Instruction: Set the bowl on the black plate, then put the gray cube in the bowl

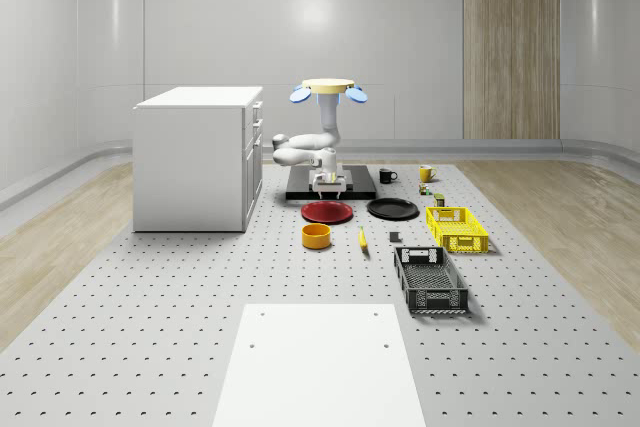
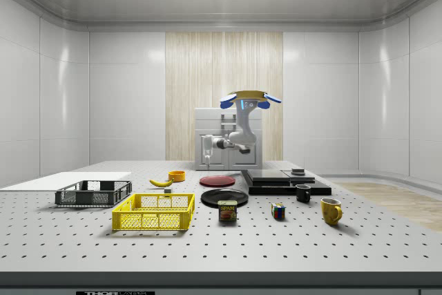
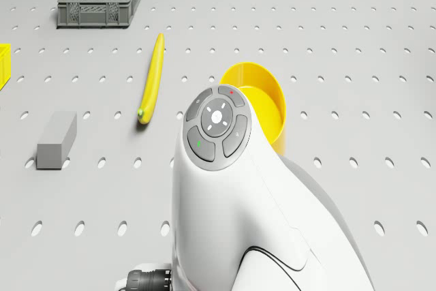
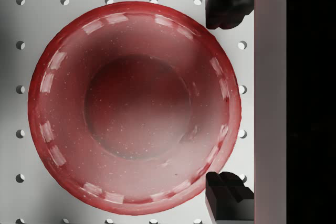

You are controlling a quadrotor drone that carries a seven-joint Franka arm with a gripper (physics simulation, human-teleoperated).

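Drone [image 1: 328,88] hovers over black platform behind plates; gripper [image 1: 330,185] above red plate [image 4: 134,106], fingers [image 4: 227,4] spread, holding nothing. Bowl [image 1: 316,236] on worktop at red plate's 6 o'clock (black plate [image 1: 392,209] at 3). Bowl likely light, rigid, slick: pinch rim wall.

Perforated table [image 1: 150,287] bearing bowl [image 1: 316,236], plates, crates.

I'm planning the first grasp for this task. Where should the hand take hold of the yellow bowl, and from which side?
Grip the yellow bowl by its rim, coming straight down from above. It stands upright on the table with its mouth open upward, so one finger can probably slip inside the thin wall and one outside. The banana lies beside it, apart, so the rim section away from the banana looks safest.
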